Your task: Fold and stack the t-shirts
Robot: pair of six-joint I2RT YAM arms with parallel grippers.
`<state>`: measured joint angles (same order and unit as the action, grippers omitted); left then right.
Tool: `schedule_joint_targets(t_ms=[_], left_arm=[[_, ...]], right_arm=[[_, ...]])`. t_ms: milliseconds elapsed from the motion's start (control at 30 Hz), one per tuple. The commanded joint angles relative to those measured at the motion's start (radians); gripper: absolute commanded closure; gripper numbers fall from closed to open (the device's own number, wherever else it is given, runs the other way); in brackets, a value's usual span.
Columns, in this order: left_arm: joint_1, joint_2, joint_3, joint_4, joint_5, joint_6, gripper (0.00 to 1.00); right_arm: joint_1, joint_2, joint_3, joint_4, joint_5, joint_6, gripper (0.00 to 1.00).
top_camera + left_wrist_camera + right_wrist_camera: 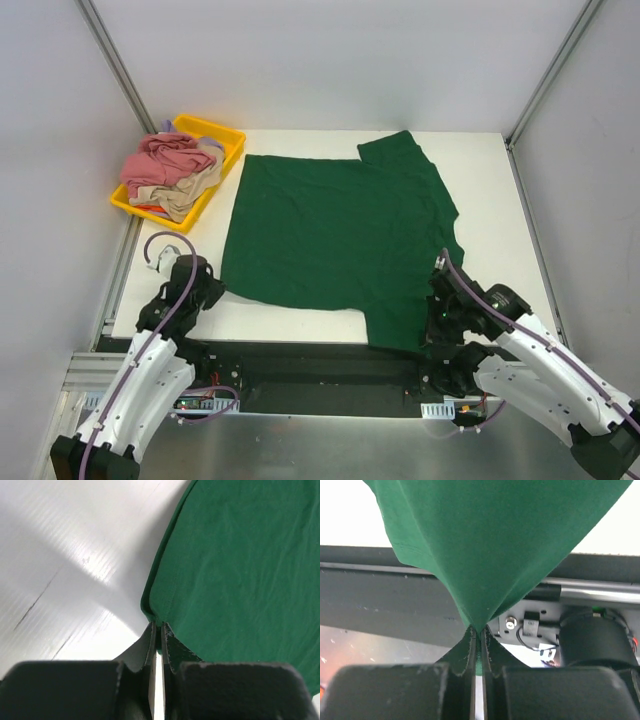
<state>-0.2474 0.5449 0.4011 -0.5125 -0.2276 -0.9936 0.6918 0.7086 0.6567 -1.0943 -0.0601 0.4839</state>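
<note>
1. Your left gripper [157, 628] is pinched fully closed on the near-left hem corner of the dark green t-shirt [335, 235].
2. Your right gripper [479, 630] is clamped on that shirt's near sleeve at the near edge of the table [480, 180].
3. The shirt lies spread flat mid-table, long axis left to right, hem left, sleeves right.
4. At the far-left corner, the yellow tray [215, 128] holds the crumpled pink t-shirt [165, 160] and beige t-shirt [185, 195].
</note>
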Motion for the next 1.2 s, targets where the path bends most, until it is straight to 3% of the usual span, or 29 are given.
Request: schedule_joint_targets(t_ms=[0, 133, 433, 567, 700, 867, 1167], left_arm=[[0.003, -0.055, -0.001, -0.138, 0.028, -0.033, 1.0], [0.003, -0.082, -0.002, -0.149, 0.057, -0.048, 1.0], [0.003, 0.061, 0.111, -0.078, 0.008, -0.019, 1.0], [0.002, 0.15, 0.137, 0.047, 0.047, -0.01, 1.0], [0.002, 0.226, 0.188, 0.077, -0.028, -0.03, 1.0], [0.002, 0.329, 0.246, 0.101, -0.096, -0.042, 1.0], [0.002, 0.539, 0.347, 0.153, -0.153, -0.063, 1.0]], right_arm=[[0.003, -0.027, 0.05, -0.167, -0.099, -0.011, 1.0], [0.003, -0.034, 0.058, -0.156, -0.135, -0.022, 1.0], [-0.06, 0.067, 0.199, -0.064, 0.127, -0.088, 1.0], [-0.171, 0.129, 0.259, 0.011, 0.099, -0.201, 1.0], [-0.277, 0.207, 0.316, 0.083, 0.034, -0.271, 1.0], [-0.337, 0.314, 0.369, 0.198, -0.017, -0.311, 1.0], [-0.428, 0.459, 0.443, 0.341, 0.037, -0.327, 1.0]])
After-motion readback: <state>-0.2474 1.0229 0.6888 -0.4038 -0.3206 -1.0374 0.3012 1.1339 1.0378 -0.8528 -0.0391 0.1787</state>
